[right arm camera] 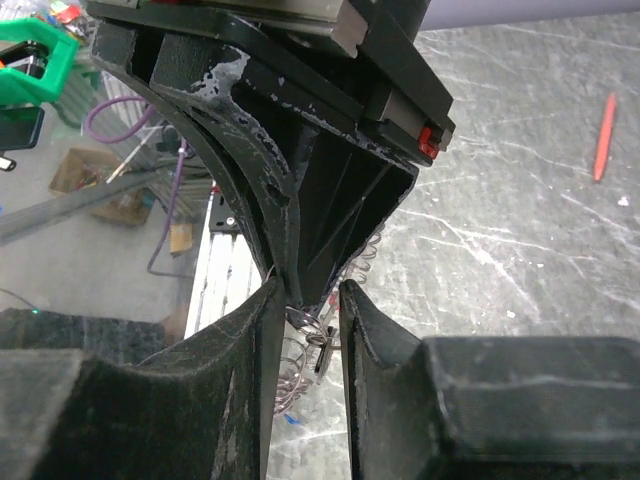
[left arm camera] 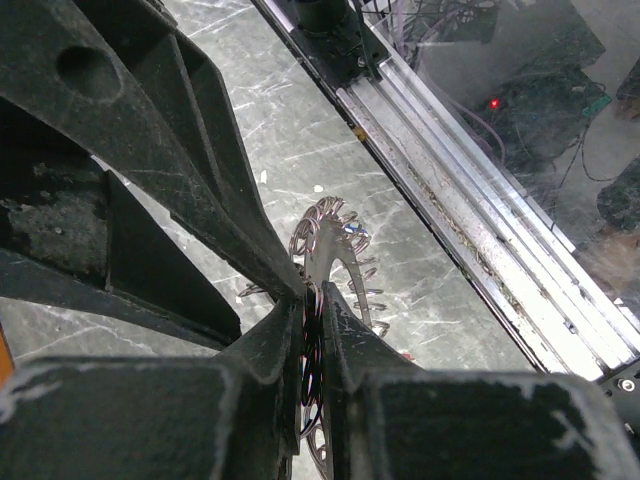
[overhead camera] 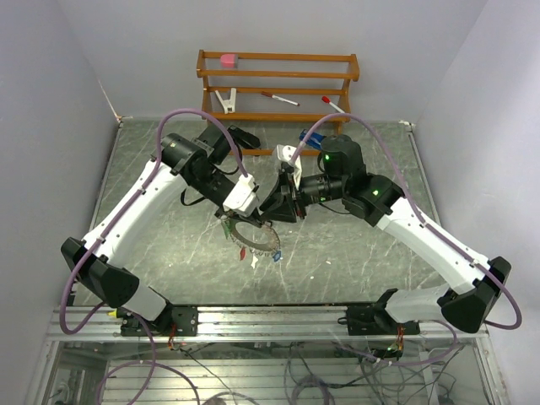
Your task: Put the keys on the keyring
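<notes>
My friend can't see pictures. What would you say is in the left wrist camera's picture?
Two black fingers pinch a large thin grey metal ring, seen edge-on, its rim fringed with small wire loops. Behind it is a grey marbled table, with a silver metal rail along its edge.

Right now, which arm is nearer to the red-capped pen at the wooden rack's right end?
Right. The right arm bends just in front of the pen, by the right end of the rack; the left arm sits before its left end, farther off.
</notes>
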